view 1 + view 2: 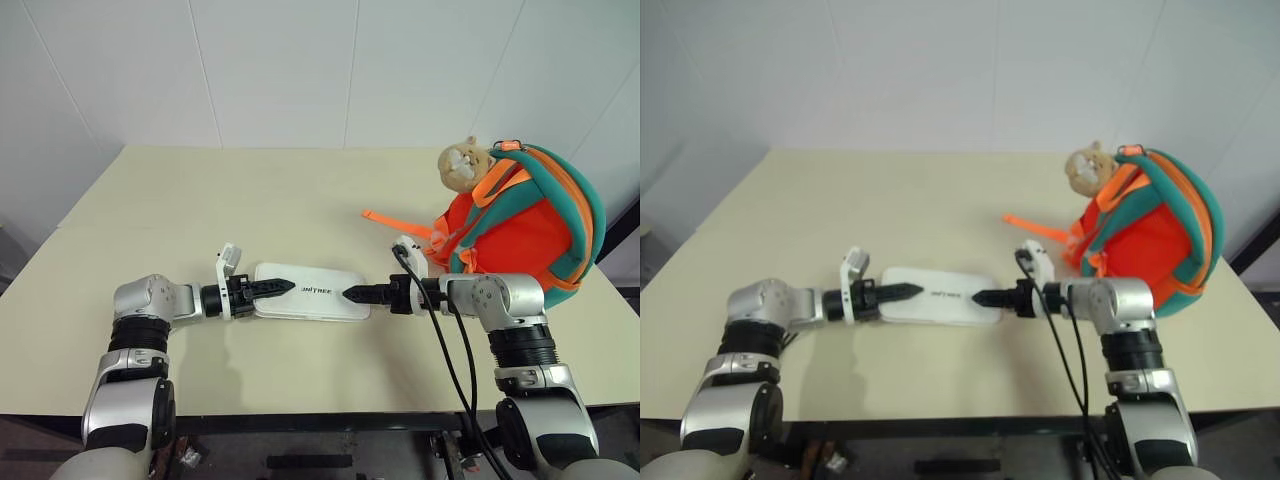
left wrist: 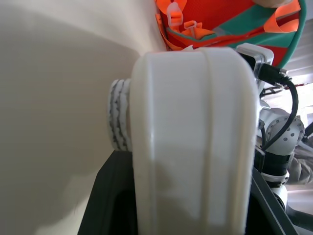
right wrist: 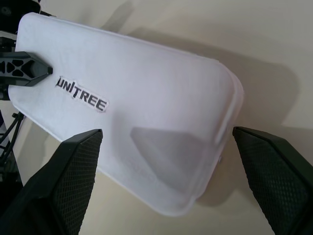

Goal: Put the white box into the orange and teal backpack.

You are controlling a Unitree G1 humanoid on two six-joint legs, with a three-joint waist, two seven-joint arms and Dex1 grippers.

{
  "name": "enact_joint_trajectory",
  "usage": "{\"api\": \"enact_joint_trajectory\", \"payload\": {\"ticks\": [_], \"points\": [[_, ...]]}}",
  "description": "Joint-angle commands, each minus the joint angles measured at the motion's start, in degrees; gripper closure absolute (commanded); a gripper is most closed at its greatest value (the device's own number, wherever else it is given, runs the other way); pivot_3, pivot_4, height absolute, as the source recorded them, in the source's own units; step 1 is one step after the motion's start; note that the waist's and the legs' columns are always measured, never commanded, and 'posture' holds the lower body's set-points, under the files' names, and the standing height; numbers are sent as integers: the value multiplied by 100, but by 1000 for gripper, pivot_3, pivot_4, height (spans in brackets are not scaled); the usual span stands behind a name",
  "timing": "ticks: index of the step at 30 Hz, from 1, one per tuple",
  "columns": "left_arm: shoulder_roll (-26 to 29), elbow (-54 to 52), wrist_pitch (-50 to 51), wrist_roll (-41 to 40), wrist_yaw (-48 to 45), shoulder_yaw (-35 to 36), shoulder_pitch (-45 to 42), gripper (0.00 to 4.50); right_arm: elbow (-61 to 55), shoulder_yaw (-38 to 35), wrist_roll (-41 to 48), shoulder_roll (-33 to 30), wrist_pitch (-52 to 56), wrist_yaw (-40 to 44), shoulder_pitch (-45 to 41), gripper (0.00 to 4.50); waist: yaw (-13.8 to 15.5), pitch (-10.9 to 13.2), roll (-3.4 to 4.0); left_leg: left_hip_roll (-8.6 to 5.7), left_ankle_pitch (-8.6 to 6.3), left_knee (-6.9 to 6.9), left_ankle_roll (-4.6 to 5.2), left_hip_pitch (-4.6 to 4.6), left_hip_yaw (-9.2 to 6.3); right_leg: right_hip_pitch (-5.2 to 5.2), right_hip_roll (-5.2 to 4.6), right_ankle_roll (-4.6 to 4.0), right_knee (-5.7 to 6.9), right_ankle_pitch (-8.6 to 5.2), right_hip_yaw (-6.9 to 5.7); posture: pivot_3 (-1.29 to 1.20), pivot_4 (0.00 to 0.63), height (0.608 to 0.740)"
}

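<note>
White box [image 1: 310, 291] lies flat on the surface [image 1: 300, 200], left fingers [image 1: 272, 287] pinching one end, right fingers [image 3: 274, 171] spread wide around the other.

The white box [image 1: 940, 296] lies flat on the bench [image 1: 890, 200] at lower centre, between both arms. The left claw [image 1: 910, 291] reaches over its left end; the right claw [image 1: 983, 298] meets its right end (finger spread unclear). At right stands the orange and teal backpack [image 1: 1155, 235], a plush toy [image 1: 1087, 168] on top.
</note>
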Motion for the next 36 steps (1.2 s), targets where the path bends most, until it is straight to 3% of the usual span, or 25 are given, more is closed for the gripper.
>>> {"api": "enact_joint_trajectory", "payload": {"ticks": [1, 5, 11, 18, 21, 26, 36], "points": [[159, -421, -23, -318, -46, 300, -21, 3220, -610, -517, 261, -177, -255, -77, 110, 0, 5, 0, 0, 0, 0, 0, 0, -2, 0, 0, 0, 0, -2, 0, 0, 0, 150, 740], [329, -1141, -626, -713, -271, 891, 333, 3220, -1835, -1614, 602, -384, -717, -434, 585, 0, 18, 0, 0, 0, 5, -4, -10, -6, 1, 0, -2, 0, -8, 0, 0, 0, 150, 740], [530, -1834, -1538, -877, -529, 1171, 1010, 3220, -3165, -2203, 487, -748, -1206, -1070, 1519, 0, 15, -1, -2, 0, 2, -6, -14, -3, 5, 6, -2, 1, -28, 0, 0, 0, 150, 740], [612, -2065, -1750, -1004, -552, 1143, 1375, 3220, -4020, -2415, 184, -878, -1562, -1879, 2244, 0, 12, -1, -2, 0, -1, 0, 8, 4, 3, 7, -2, -7, -17, 8, 2, 0, 150, 740], [572, -2057, -1810, -1016, -500, 1111, 1385, 3220, -3834, -2340, -89, -817, -1950, -2199, 2242, 0, 12, -1, -2, 0, 5, 4, 16, 3, 4, 10, -3, -9, -22, 20, 3, 0, 150, 740], [491, -2090, -1909, -1033, -454, 1003, 1410, 3220, -2551, -1953, -763, -530, -3035, -2737, 1690, 0, -9, -2, -3, 0, 11, 9, 21, 7, 6, 14, -3, -13, -25, 32, 5, 0, 150, 740], [545, -2352, -1890, -1247, -341, 1165, 1623, 3220, -813, -1429, -953, -248, -4074, -2607, 747, 0, -5, -1, -3, 0, 14, -3, 22, 2, 6, 9, -2, -10, -24, 34, 6, 0, 150, 740]]}}
